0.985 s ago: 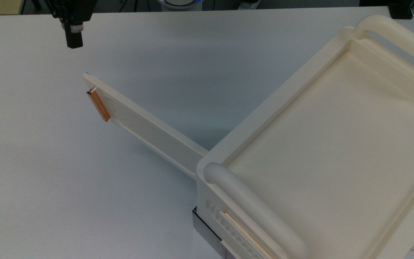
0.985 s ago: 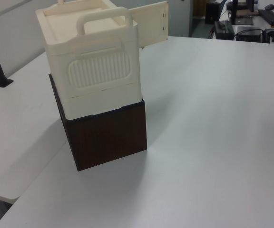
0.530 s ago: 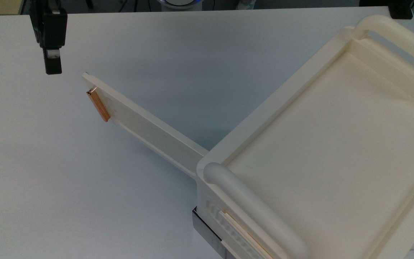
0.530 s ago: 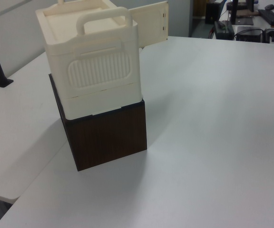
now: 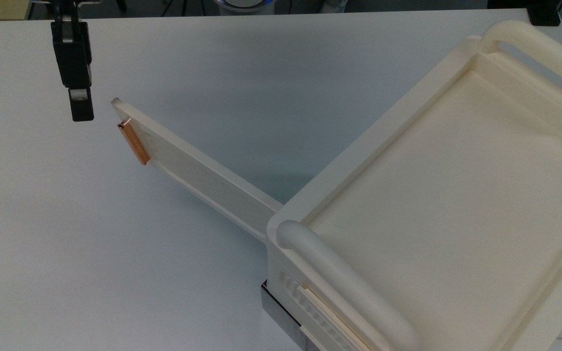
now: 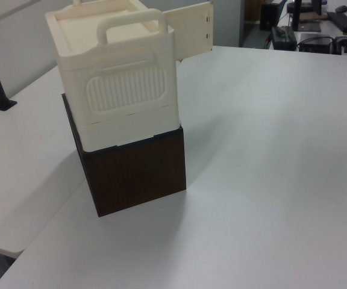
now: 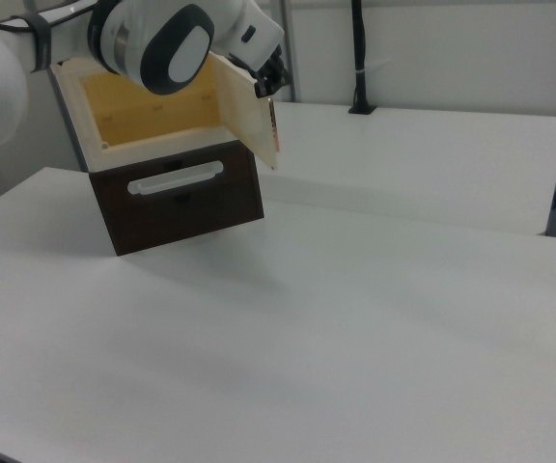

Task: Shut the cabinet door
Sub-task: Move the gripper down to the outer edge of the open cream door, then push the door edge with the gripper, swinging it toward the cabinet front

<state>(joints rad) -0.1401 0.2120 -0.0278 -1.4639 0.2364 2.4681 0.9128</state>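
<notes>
- The cabinet door (image 5: 198,168) stands swung wide open, jutting from the cabinet (image 5: 456,195) corner toward the top view's upper left; its copper handle (image 5: 133,142) sits near the free end.
- The hand (image 5: 81,109) hangs just beside that free edge, apart from it, on the top view's left. Whether its fingers are spread or together I cannot tell; nothing is visibly held.
- Bare white table (image 5: 90,243) lies all around the door's free end.
- In the right view the arm's white housing (image 7: 162,39) covers the cabinet's top; the yellowish interior (image 7: 152,101) shows behind the door.
- The cabinet rests on a dark brown base (image 6: 137,171); the top view's right edge cuts the cabinet off.
</notes>
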